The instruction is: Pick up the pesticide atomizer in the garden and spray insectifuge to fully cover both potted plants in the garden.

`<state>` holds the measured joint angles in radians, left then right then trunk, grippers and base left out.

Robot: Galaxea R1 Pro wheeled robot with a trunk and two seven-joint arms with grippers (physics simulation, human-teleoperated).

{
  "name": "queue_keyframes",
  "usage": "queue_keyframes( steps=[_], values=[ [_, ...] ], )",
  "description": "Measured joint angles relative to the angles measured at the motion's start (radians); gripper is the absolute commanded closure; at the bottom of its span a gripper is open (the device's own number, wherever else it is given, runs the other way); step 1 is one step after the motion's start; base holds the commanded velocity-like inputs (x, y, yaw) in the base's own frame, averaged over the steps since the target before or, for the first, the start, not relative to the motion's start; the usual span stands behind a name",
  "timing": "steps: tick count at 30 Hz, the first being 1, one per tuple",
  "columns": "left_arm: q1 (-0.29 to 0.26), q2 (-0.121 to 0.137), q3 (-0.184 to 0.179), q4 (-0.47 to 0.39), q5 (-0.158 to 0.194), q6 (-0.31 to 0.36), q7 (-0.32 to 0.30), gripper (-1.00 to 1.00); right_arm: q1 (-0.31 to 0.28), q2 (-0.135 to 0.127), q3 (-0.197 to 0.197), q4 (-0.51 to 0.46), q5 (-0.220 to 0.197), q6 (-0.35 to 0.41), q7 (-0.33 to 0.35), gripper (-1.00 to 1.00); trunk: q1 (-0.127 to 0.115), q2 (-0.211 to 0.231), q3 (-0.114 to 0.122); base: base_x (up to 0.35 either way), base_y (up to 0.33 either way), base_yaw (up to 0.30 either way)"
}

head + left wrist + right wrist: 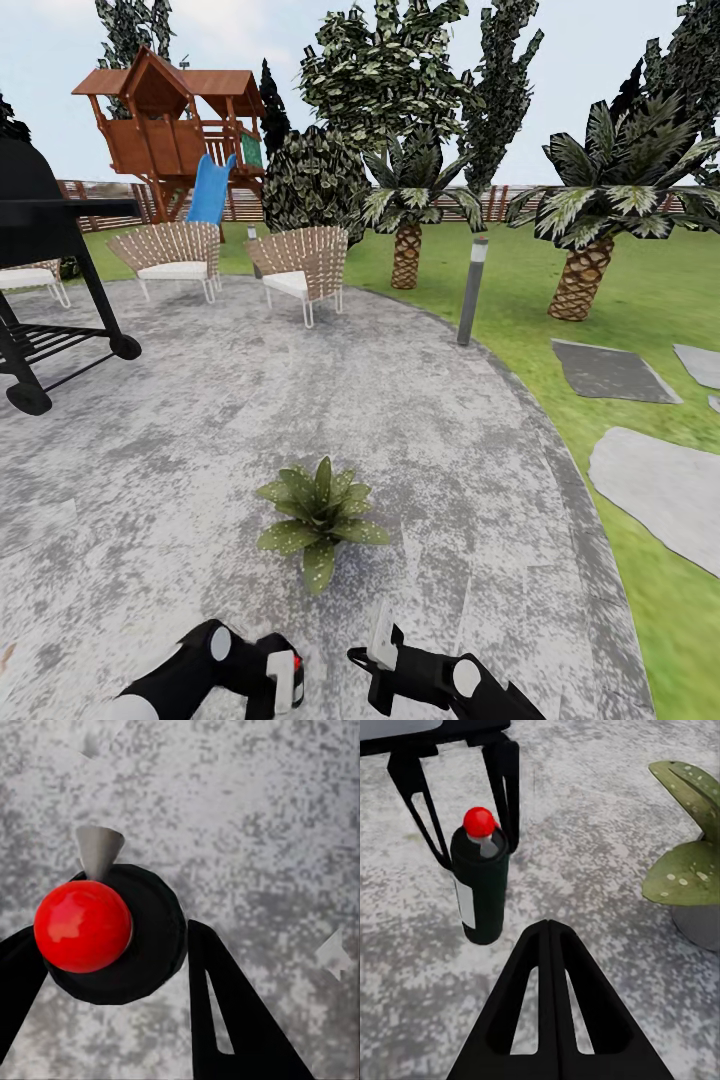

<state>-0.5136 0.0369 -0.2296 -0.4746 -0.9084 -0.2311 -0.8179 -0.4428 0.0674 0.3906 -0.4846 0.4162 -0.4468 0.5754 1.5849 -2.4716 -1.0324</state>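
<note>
Left gripper (112,967) clamped on the pesticide atomizer (112,930), black fingers (240,1012) pressed to either side of the dark round body, red cap and grey nozzle facing the wrist camera. Same bottle (480,889) seen from the right wrist: upright, dark green with a pale stripe, red ball on top, held between the left arm's thin fingers (506,787) above the paving. Right gripper (549,937) shut on nothing, two fingers meeting at a single point just short of the bottle. In the head view, left gripper (285,680) and bottle (283,678) low in front of the robot, right gripper (378,640) just beside them, fingers together.

One potted plant (320,515) just ahead of both grippers on the round grey patio (200,420), speckled leaves spread low; its leaves and small grey pot (697,922) near the right gripper's side.

Farther out: two wicker chairs (180,258) at the patio's far edge, a black grill (40,270) at the left, a grey lamp post (473,290) on the patio rim. Beyond, lawn (520,330) with flat stepping stones (655,485), two palm trees (585,215), a wooden play tower with blue slide (175,125), brown fence (500,200) behind.
</note>
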Motion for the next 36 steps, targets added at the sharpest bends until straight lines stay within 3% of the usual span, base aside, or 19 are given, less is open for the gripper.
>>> queue_keyframes(
  steps=[7,8,14,17,19,21,23,25,26,28,29,30,32,35,36],
  values=[
    [0.002,0.122,-0.004,0.11,0.003,-0.004,0.013,1.0,0.0,-0.005,-0.002,0.004,0.04,0.001,-0.001,1.0,0.0,0.0,0.0,0.0,0.0,0.0],
    [0.002,0.137,-0.005,0.128,0.004,-0.009,0.015,1.0,0.0,-0.007,-0.003,0.004,0.045,0.001,-0.001,-1.0,0.0,0.0,0.0,0.0,0.0,0.0],
    [0.003,0.186,-0.002,0.169,0.013,-0.056,0.033,1.0,0.0,-0.027,-0.008,0.007,0.049,0.002,-0.005,-1.0,0.0,0.0,0.0,0.0,0.0,0.0],
    [0.005,0.203,0.003,0.182,0.017,-0.058,0.086,1.0,0.0,-0.052,-0.012,0.009,0.048,0.002,-0.012,-1.0,0.0,0.0,0.0,0.0,0.0,0.0],
    [0.006,0.205,0.029,0.206,0.033,-0.058,0.137,1.0,0.0,-0.076,-0.018,0.01,0.045,0.001,-0.039,-1.0,0.0,0.0,0.0,0.0,0.0,0.0],
    [0.006,0.199,0.096,0.241,0.082,-0.06,0.21,1.0,0.001,-0.108,-0.055,0.031,0.042,0.0,-0.126,-1.0,0.0,0.0,0.0,0.0,0.0,0.0],
    [0.006,0.193,0.146,0.278,0.158,-0.062,0.274,1.0,0.001,-0.12,-0.141,0.117,0.041,-0.002,-0.24,-1.0,0.0,0.0,0.0,0.0,0.0,0.0],
    [0.006,0.191,0.165,0.311,0.256,-0.062,0.325,1.0,0.002,-0.125,-0.258,0.221,0.047,-0.005,-0.354,-1.0,0.0,0.0,0.0,0.0,0.0,0.0],
    [0.006,0.19,0.17,0.326,0.331,-0.062,0.355,1.0,0.002,-0.127,-0.324,0.272,0.053,-0.006,-0.418,-1.0,0.0,0.0,0.0,0.0,0.0,0.0],
    [0.01,0.187,0.172,0.347,0.438,-0.064,0.407,1.0,0.002,-0.129,-0.385,0.33,0.052,-0.006,-0.507,-1.0,0.0,0.0,0.0,0.0,0.0,0.0],
    [0.022,0.181,0.172,0.358,0.512,-0.067,0.457,1.0,0.003,-0.13,-0.413,0.368,0.043,-0.006,-0.568,-1.0,0.0,0.0,0.0,0.0,0.0,0.0],
    [0.032,0.177,0.173,0.362,0.561,-0.067,0.496,1.0,0.004,-0.13,-0.424,0.393,0.037,-0.006,-0.614,-1.0,0.0,0.0,0.0,0.0,0.0,0.0],
    [0.053,0.166,0.174,0.369,0.681,-0.069,0.604,1.0,0.006,-0.13,-0.441,0.437,0.034,-0.009,-0.774,-1.0,0.0,0.0,0.0,0.0,0.0,0.0],
    [0.07,0.145,0.174,0.371,0.791,-0.094,0.69,1.0,0.011,-0.129,-0.445,0.45,0.01,-0.025,-0.892,-1.0,0.0,0.0,0.0,0.0,0.0,0.0],
    [0.073,0.138,0.174,0.373,0.828,-0.106,0.722,1.0,0.017,-0.129,-0.446,0.452,-0.031,-0.042,-0.909,-1.0,0.0,0.0,0.0,0.0,0.0,0.0]
  ],
)
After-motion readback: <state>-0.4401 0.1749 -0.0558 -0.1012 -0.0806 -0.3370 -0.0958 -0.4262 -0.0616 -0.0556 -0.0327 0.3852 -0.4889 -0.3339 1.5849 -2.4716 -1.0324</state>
